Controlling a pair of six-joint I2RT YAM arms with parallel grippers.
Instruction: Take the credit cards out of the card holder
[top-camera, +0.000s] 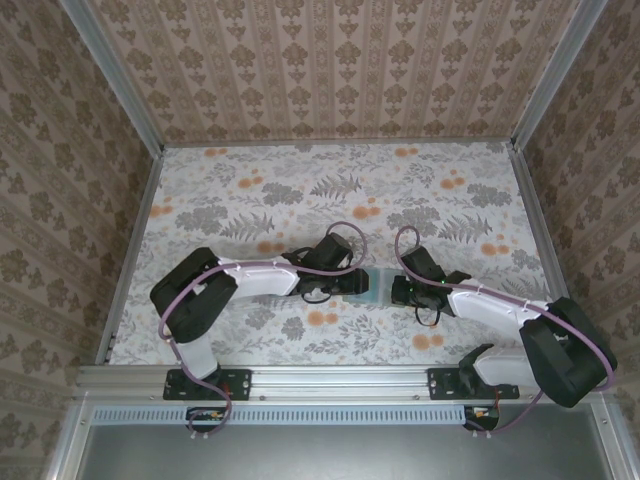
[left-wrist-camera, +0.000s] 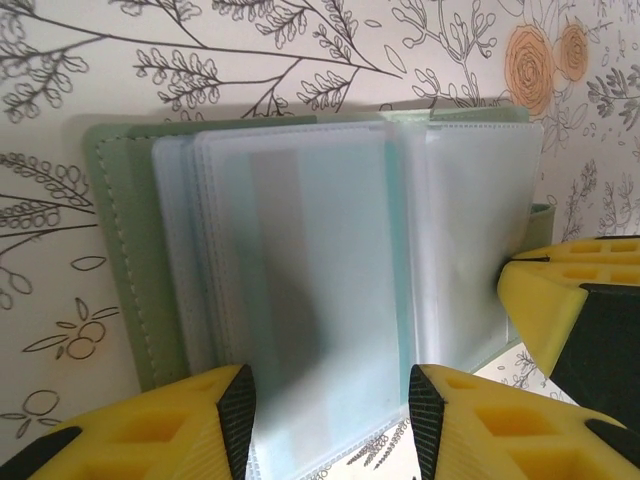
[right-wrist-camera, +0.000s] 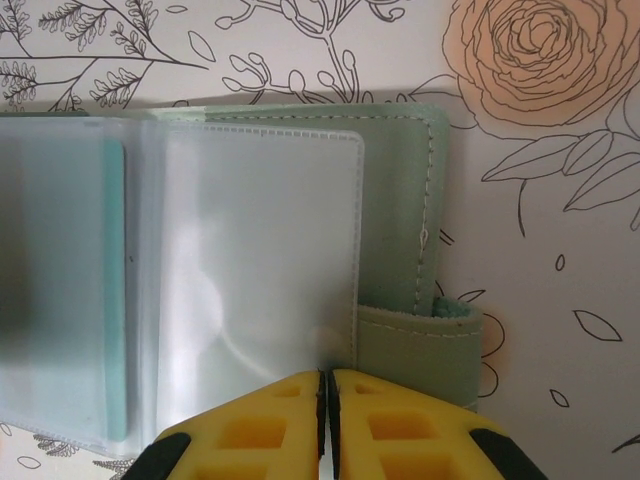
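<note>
Left wrist view: the card holder (left-wrist-camera: 125, 270) is lying open and flat, green cover down, with its clear sleeves (left-wrist-camera: 290, 230) fanning up off the spine.
Card: a teal card (left-wrist-camera: 345, 300) is showing through the frosted top sleeve. From the right wrist, the same kind of card (right-wrist-camera: 115, 290) is showing as a teal strip in the left-hand page.
Place: the card holder (top-camera: 362, 283) is sitting on the flowered table (top-camera: 300, 190), between the two arms' tips.
Left gripper (left-wrist-camera: 330, 400): its fingers are part shut, with the clear sleeves between them, and seem to be gripping the sleeves.
Right gripper (right-wrist-camera: 325, 385): its fingers are pressing together at the near edge of the right-hand page. Whether plastic is caught between them cannot be told.
Step, by my judgement: getting hold of the first card.
Doing it well: the right side should be pinning the holder while the left is closing on the card's edge itself, not on the sleeve.
Risk: the plastic is looking slick and floppy, so a grip on the sleeve would be lifting the whole holder.
Unclear: which sleeve edge is open.
</note>
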